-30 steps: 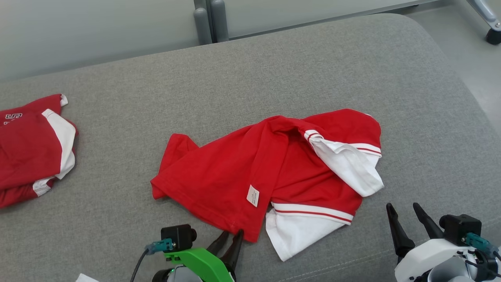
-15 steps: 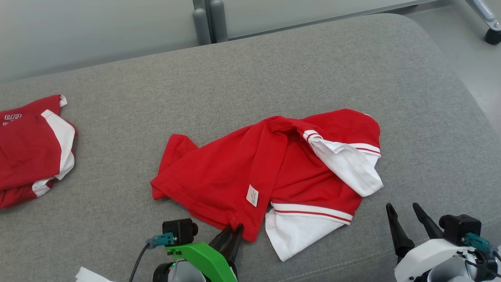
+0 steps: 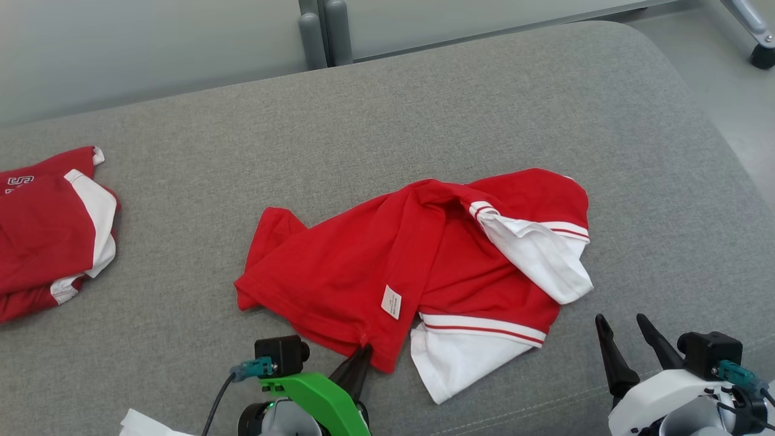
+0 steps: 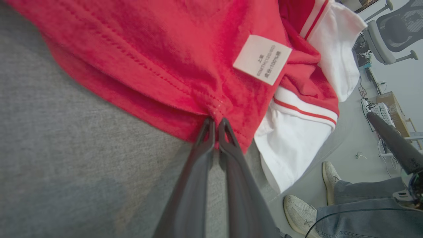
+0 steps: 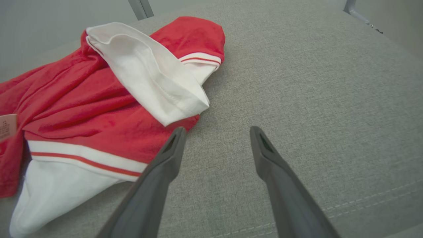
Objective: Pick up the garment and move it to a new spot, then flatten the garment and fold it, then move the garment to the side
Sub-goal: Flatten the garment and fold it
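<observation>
Left jaws are pinching together on the near red hem of the garment (image 3: 412,266), lying crumpled on the grey cushion (image 3: 484,103), while right jaws are hanging apart, empty, nearby; pickup is starting, and lifting next needs a firm hold.

Office-like lab: swivel chair (image 4: 398,23), cardboard box (image 4: 387,100) on floor, caster (image 3: 763,56), grey upholstered bench (image 3: 424,121).
</observation>
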Robot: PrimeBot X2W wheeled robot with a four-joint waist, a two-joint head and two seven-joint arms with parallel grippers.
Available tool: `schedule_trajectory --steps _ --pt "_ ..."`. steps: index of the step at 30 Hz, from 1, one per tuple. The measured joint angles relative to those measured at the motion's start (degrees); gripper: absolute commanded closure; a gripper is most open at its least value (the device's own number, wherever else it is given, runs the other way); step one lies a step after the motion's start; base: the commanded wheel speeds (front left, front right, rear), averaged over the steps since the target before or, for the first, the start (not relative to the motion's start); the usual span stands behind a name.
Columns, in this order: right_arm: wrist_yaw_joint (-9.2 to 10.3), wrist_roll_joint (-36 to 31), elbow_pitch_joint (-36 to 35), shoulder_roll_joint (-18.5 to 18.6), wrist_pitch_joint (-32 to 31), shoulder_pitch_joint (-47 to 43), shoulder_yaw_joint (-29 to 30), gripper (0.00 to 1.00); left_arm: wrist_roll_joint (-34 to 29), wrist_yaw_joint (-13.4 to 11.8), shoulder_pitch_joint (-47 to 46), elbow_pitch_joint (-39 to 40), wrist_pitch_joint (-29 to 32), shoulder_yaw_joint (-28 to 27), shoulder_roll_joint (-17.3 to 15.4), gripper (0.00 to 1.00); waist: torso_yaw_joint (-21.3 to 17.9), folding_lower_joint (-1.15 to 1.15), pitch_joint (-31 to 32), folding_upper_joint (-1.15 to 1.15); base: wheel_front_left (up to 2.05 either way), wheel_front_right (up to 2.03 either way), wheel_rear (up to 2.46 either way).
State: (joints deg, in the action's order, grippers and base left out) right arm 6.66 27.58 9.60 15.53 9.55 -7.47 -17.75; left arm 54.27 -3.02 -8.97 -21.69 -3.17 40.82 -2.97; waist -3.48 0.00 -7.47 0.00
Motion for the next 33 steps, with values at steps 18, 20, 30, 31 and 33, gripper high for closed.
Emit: schedule_trajectory --steps 18,20,30,31,33 --pt "-0.07 -2.10 0.26 3.09 -0.62 3.09 0.38 0.00 -1.25 0.25 -1.78 3.83 -2.88 -0.10 -0.82 1.00 1.07 0.00 1.05 0.00 0.00 0.00 0.00" --pt "-0.08 -2.18 0.74 3.71 -1.16 3.48 0.65 0.00 -1.54 0.30 -1.79 4.93 -2.97 -0.51 -1.46 1.00 1.54 0.00 1.16 0.00 0.00 0.00 0.00" --pt "-2.46 -1.21 4.78 2.80 -3.15 5.36 -1.11 0.00 -1.66 -0.59 -2.53 9.75 -3.47 -3.75 -4.13 1.00 4.68 0.01 1.26 0.00 0.00 0.00 0.00" --pt "-2.64 -1.21 5.43 2.48 -3.36 5.66 -1.47 0.00 -1.66 -0.59 -2.53 9.94 -3.43 -3.77 -4.33 1.00 4.97 0.01 1.23 0.00 0.00 0.00 0.00" --pt "-3.11 -1.19 6.44 2.22 -3.75 6.19 -1.77 0.00 -1.65 -0.62 -2.53 10.67 -3.41 -3.78 -4.67 1.00 5.47 0.00 1.15 0.00 0.00 0.00 0.00"
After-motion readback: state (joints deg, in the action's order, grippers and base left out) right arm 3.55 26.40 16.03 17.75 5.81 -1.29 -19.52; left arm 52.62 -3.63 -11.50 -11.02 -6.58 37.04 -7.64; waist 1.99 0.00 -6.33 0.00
